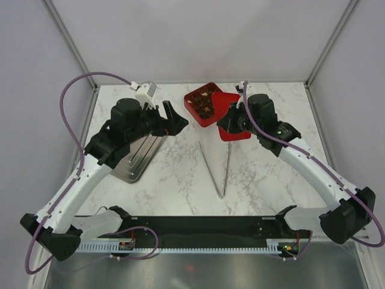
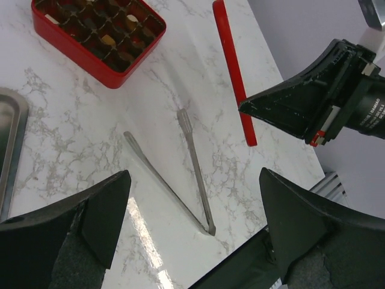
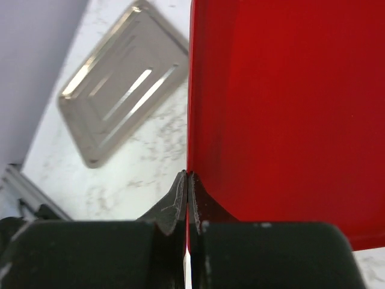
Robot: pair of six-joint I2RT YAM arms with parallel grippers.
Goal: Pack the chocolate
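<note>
The right hand (image 3: 187,186) is pressed together on the edge of a flat red square lid (image 3: 283,108), pinching it just beside the red square box with gridded compartments (image 2: 72,52). The small dark brown and pale cream chocolate pieces (image 2: 108,41) sit in those compartments. The left hand (image 1: 177,117) hovers with its fingers spread above the white marble worktop (image 1: 174,180). Slim metal tongs (image 1: 210,168) lie between the arms, and a rectangular steel tray (image 1: 141,153) lies on the left.

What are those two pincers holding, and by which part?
The right pincer is pinching the flat red square lid by its thin edge, jaws shut on it. The left pincer is open and holds nothing.
</note>
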